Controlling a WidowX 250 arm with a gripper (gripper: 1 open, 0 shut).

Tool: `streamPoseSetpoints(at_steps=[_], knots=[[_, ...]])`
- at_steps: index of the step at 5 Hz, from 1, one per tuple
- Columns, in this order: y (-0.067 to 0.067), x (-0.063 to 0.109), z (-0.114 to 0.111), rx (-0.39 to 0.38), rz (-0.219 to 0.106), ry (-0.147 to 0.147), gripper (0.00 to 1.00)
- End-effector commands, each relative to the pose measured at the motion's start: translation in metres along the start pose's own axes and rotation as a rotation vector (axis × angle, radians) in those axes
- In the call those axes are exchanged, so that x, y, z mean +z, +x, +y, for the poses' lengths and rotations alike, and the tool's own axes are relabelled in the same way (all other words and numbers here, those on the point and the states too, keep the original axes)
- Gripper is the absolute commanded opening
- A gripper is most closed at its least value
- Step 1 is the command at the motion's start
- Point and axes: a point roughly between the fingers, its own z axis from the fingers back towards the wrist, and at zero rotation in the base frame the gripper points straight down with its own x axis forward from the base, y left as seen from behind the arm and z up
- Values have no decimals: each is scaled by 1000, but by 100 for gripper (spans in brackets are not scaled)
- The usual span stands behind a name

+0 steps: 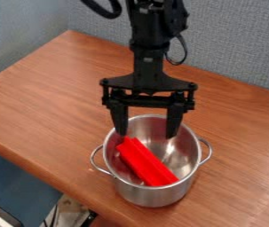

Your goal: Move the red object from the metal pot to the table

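Note:
A bright red rectangular block, the red object [146, 162], lies slanted inside the shiny metal pot [184, 182], which stands near the front edge of the reddish-brown wooden table [53, 89]. My gripper [146, 121] hangs directly over the pot with its two black fingers spread wide, open and holding nothing. Both fingertips are over the pot's opening, inside the rim. The tips stand above the block, not touching it.
The pot has small loop handles, one on its left side [98, 160] and one on the right [207, 150]. A blue-grey wall [30, 27] backs the table. The table's front edge runs just below the pot.

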Motion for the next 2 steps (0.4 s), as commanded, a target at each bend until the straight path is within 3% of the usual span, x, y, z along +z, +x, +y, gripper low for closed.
streamPoseSetpoints(at_steps=[1,2], knots=[[-7,3,-4,56,-29,-28,100],[-9,-8,-5,148,-37,-36,100]])
